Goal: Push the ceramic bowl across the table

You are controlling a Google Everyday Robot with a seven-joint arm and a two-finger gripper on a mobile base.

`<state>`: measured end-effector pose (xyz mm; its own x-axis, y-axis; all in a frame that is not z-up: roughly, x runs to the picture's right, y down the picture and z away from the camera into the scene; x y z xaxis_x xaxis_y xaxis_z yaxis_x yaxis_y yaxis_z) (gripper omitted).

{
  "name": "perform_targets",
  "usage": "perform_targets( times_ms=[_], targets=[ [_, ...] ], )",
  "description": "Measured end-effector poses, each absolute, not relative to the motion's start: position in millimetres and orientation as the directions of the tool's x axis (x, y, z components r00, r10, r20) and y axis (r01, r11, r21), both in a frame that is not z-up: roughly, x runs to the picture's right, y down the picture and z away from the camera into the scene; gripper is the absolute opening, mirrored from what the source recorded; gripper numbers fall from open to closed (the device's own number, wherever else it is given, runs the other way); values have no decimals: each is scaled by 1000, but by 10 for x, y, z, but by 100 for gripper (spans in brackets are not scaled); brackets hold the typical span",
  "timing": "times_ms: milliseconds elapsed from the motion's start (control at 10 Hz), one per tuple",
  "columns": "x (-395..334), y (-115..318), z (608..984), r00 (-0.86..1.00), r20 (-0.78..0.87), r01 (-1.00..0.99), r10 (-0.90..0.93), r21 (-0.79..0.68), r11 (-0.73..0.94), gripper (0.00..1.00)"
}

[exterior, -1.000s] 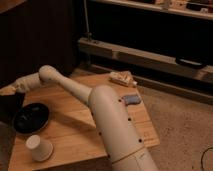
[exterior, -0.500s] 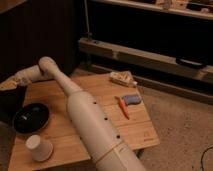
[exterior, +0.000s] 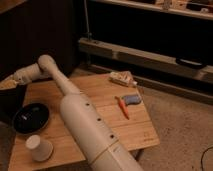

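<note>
Jaws together, poised just off the table's (exterior: 95,95) far left corner. On the table's left side sits the ceramic bowl (exterior: 31,117): glossy, rigid, probably weighty, liable to chip. It should slide readily; best pressed low against its outer wall.

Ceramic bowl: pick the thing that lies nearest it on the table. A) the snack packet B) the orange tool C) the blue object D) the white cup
D: the ceramic bowl sits on the table just behind the white cup, apart from it. The gripper, shut, is at the view's left edge, farther back than the bowl.
</note>
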<state>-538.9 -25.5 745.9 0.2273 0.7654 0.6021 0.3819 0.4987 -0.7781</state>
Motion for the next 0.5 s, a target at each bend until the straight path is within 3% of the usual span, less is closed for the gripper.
perform_targets(
  times_ms=[500],
  targets=[
    [-5386,-257,7466,225,603,382,766,-777,500,0]
  ],
)
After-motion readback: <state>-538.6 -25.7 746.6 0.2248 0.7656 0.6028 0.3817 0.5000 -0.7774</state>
